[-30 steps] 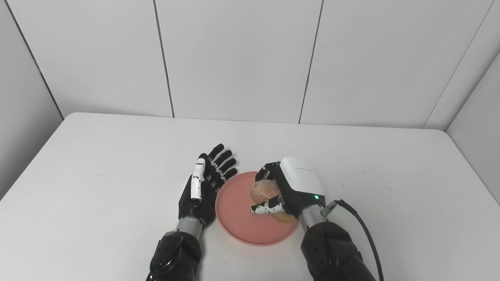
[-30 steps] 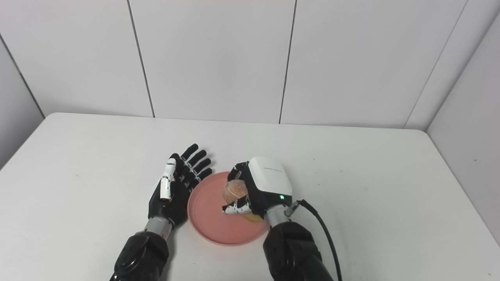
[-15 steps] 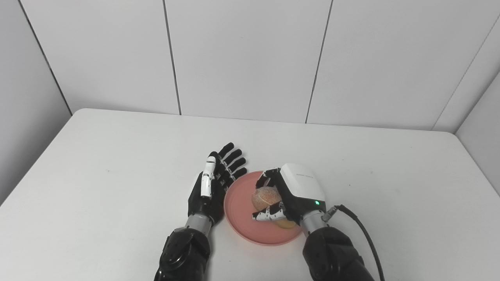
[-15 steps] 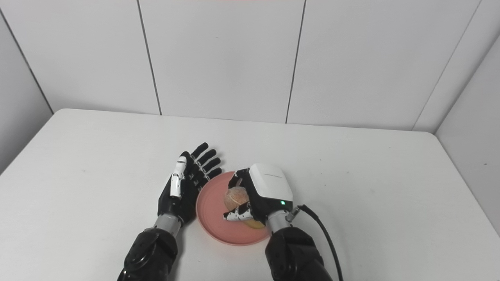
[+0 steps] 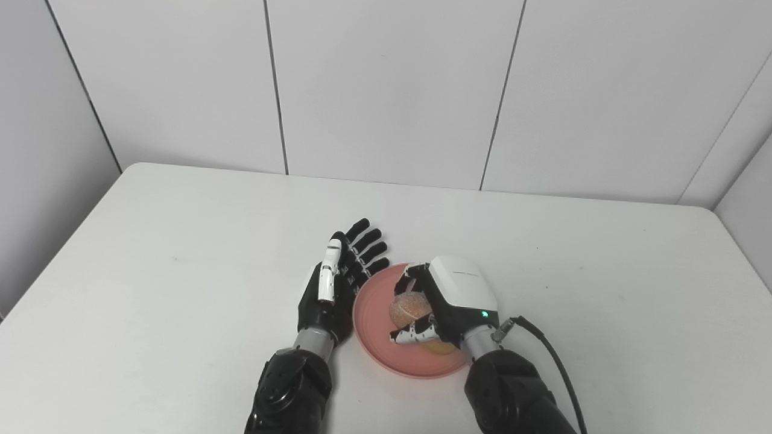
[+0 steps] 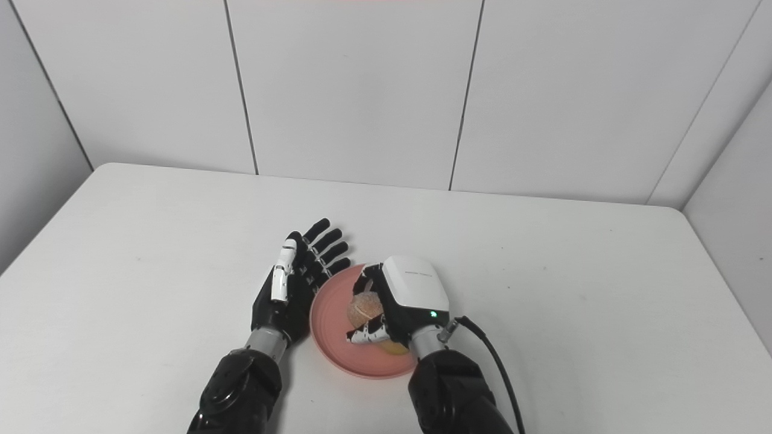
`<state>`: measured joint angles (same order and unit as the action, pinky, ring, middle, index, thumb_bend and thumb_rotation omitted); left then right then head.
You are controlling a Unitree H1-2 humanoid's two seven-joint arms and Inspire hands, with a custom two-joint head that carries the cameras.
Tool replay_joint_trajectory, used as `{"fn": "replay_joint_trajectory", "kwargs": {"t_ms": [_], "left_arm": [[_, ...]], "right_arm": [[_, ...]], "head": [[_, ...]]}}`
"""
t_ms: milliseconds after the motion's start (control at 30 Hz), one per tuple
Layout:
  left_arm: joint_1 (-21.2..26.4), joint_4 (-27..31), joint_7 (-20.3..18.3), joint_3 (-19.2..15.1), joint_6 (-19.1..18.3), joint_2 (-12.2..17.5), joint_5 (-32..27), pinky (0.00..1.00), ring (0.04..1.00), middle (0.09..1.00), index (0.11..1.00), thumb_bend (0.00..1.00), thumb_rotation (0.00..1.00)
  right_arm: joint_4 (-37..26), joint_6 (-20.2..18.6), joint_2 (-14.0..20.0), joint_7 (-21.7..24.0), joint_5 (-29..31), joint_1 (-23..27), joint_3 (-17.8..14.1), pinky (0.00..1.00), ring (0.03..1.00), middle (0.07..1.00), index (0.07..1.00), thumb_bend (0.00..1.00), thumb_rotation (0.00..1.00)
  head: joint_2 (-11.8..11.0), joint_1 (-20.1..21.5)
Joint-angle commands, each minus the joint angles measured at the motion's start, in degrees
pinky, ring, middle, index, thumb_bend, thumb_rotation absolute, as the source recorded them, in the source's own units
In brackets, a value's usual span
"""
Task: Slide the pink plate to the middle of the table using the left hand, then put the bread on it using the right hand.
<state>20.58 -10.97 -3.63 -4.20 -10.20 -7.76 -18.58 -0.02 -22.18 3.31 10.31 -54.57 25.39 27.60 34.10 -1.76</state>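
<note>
A round pink plate [image 5: 373, 319] lies on the white table near the front middle. Over it my right hand [image 5: 453, 301] is shut on a round brown bread roll [image 5: 408, 309], fingers and thumb wrapped around it; whether the roll rests on the plate or hangs just above it I cannot tell. The right hand hides the plate's right part. My left hand [image 5: 341, 277] stands open with its fingers stretched out, its edge against the plate's left rim, holding nothing.
The white table [image 5: 181, 253] is bordered by white wall panels at the back and both sides. A black cable [image 5: 552, 355] runs from my right wrist toward the front edge.
The whole picture has shifted, so the camera has moved. My right hand with the bread has sunk slightly toward the plate. The left hand and plate keep their places relative to each other.
</note>
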Motion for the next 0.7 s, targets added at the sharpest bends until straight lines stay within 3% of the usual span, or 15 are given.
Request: {"fn": "replay_joint_trajectory", "kwargs": {"t_ms": [0,33,100,133,267,500,667], "left_arm": [[-1.3,-1.7,0.8,0.5,-2.4,-0.9,0.5,0.8,0.824,0.831,0.821,0.33,1.0],[-1.3,-1.7,0.8,0.5,-2.4,-0.8,0.6,0.8,0.823,0.83,0.82,0.33,1.0],[-1.3,-1.8,0.9,0.6,-2.3,-0.7,0.7,0.8,0.822,0.829,0.819,0.33,1.0],[-1.3,-1.9,0.9,0.6,-2.2,-0.7,0.9,0.81,0.826,0.83,0.819,0.33,1.0],[-1.3,-2.0,0.8,0.8,-1.9,-0.5,1.1,0.81,0.83,0.832,0.819,0.32,1.0],[-1.3,-2.1,1.1,0.8,-1.4,-0.5,1.4,0.78,0.815,0.827,0.818,0.32,1.0],[-1.2,-2.3,1.4,0.5,-0.9,-0.7,1.9,0.77,0.804,0.822,0.815,0.31,1.0]], "right_arm": [[-0.5,0.0,0.8,2.0,-0.9,1.6,0.8,0.22,0.323,0.44,0.495,0.52,0.14],[-0.9,-0.2,1.0,2.8,-1.2,1.6,1.0,0.31,0.425,0.527,0.6,0.6,0.16],[-1.6,-0.7,1.2,4.0,-1.4,1.6,1.2,0.36,0.481,0.572,0.666,0.66,0.18],[-2.1,-1.1,1.2,4.8,-1.7,1.6,1.3,0.51,0.615,0.67,0.718,0.69,0.21],[-3.4,-2.1,1.2,6.9,-2.8,1.6,1.3,0.78,0.797,0.817,0.814,0.75,0.28],[-5.2,-3.0,2.4,14.6,-5.3,2.4,1.9,0.89,0.91,0.932,0.943,0.89,0.54],[-5.9,-1.4,2.7,14.9,-4.2,2.1,1.1,0.91,0.94,0.964,0.981,0.94,0.68]], "head": [[0.0,0.0],[0.0,0.0],[0.0,0.1],[0.0,0.1],[0.0,0.2],[0.1,0.2],[0.2,0.4]]}}
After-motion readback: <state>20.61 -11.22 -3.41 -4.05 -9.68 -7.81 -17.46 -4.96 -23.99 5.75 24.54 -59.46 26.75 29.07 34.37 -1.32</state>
